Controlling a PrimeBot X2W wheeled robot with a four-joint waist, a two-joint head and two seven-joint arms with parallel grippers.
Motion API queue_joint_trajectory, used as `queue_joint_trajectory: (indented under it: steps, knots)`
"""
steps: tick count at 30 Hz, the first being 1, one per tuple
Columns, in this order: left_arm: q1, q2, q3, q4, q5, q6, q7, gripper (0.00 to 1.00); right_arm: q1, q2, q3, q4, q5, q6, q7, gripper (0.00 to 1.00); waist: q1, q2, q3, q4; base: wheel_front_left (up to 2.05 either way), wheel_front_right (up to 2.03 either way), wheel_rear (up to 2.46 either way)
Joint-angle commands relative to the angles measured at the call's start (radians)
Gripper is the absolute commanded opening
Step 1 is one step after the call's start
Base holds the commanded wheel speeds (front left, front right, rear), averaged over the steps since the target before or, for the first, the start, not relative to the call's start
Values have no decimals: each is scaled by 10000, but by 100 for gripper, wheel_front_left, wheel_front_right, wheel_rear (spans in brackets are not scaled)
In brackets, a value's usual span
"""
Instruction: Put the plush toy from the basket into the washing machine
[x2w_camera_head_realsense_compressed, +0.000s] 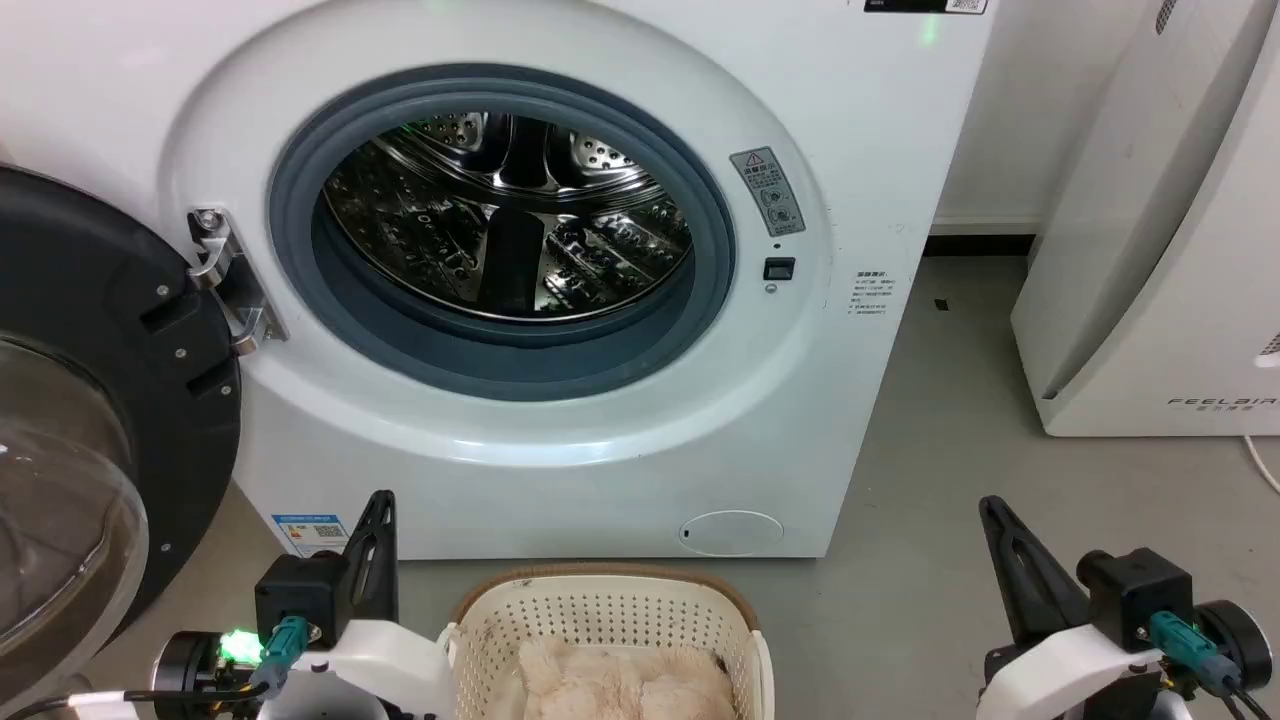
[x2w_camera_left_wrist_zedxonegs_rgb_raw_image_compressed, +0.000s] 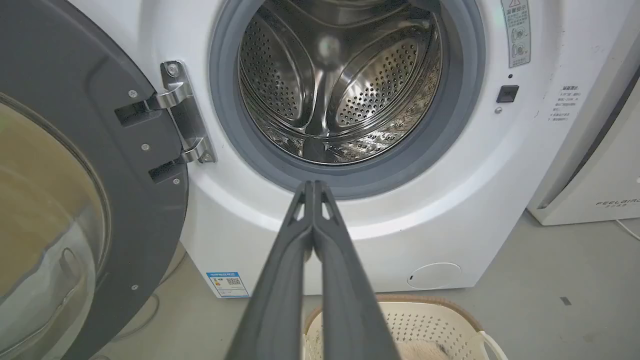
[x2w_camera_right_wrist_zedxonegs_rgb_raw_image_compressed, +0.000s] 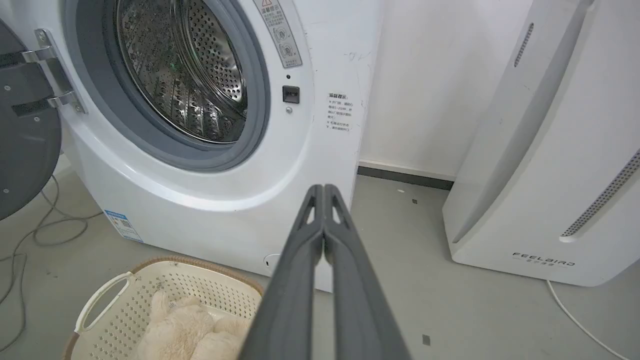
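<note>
Head view: your plush toy (x2w_camera_head_realsense_compressed: 620, 685) lies low in the basket (x2w_camera_head_realsense_compressed: 600, 610) just before the washing machine (x2w_camera_head_realsense_compressed: 560, 480), door (x2w_camera_head_realsense_compressed: 90, 400) swung wide left, bare floor (x2w_camera_head_realsense_compressed: 930, 450) to the right. Left wrist: your left gripper (x2w_camera_left_wrist_zedxonegs_rgb_raw_image_compressed: 313, 186) has its jaws pressed together, pointing at the open drum (x2w_camera_left_wrist_zedxonegs_rgb_raw_image_compressed: 340, 90). Right wrist: your right gripper (x2w_camera_right_wrist_zedxonegs_rgb_raw_image_compressed: 324, 188) is likewise closed; the toy's ends are cropped, its heading unclear.

Grey floor (x2w_camera_head_realsense_compressed: 930, 450) bears the washing machine (x2w_camera_head_realsense_compressed: 860, 150), the basket (x2w_camera_head_realsense_compressed: 600, 605) and a white appliance (x2w_camera_head_realsense_compressed: 1150, 300).
</note>
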Motion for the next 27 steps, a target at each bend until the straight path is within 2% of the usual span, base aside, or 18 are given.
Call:
queue_joint_trajectory:
  steps: [1, 10, 11, 27]
  knots:
    - [-14, 1, 20, -41, 28, -55, 3, 0, -136, -2, -7, -35, -80, 6, 14, 0, 0, 0, 0, 0, 0, 0, 0]
    - [-14, 1, 20, -41, 28, -55, 3, 0, -136, -2, -7, -35, -80, 6, 14, 0, 0, 0, 0, 0, 0, 0, 0]
    - [0, 0, -4, 2, -2, 7, -2, 100, 2, 0, -4, 0, 5, 0, -2, 100, 0, 0, 0, 0, 0, 0, 0]
    - [-222, 0, -247, 264, -78, 276, -326, 100, -58, 0, -272, -188, 448, 1, -325, 100, 0, 0, 126, -18, 0, 0, 0]
